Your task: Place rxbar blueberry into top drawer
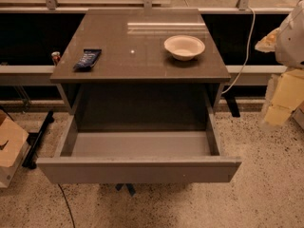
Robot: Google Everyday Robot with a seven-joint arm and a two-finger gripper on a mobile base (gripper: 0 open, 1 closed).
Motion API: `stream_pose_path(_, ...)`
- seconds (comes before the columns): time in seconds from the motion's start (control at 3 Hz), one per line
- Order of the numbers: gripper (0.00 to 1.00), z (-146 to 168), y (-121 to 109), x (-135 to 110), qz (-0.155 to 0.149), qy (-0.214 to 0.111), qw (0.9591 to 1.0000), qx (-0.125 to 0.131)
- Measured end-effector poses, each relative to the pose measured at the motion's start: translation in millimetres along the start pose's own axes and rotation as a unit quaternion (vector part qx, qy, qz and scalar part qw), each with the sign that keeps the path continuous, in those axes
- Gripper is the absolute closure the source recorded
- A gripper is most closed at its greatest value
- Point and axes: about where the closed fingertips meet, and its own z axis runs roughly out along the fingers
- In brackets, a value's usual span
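The rxbar blueberry, a small flat bar in a dark blue wrapper, lies on the grey cabinet top near its front left corner. The top drawer is pulled wide open below, and its grey inside holds nothing. My gripper hangs at the far right edge of the view, to the right of the cabinet and drawer and far from the bar. It looks pale, yellowish and blurred, and it holds nothing that I can see.
A white bowl stands on the cabinet top at the right. A small red-and-white can sits behind the cabinet's left edge. A cardboard box is on the floor at left. A white cable hangs at right.
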Motion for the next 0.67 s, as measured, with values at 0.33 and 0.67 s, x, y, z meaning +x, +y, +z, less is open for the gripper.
stream_pose_path(0.33, 0.0, 0, 0, -1, 0.0, -0.001, 1.0, 0.001)
stream_pose_path(0.67, 0.0, 16, -15, -35, -0.008, -0.059, 0.9982, 0.004)
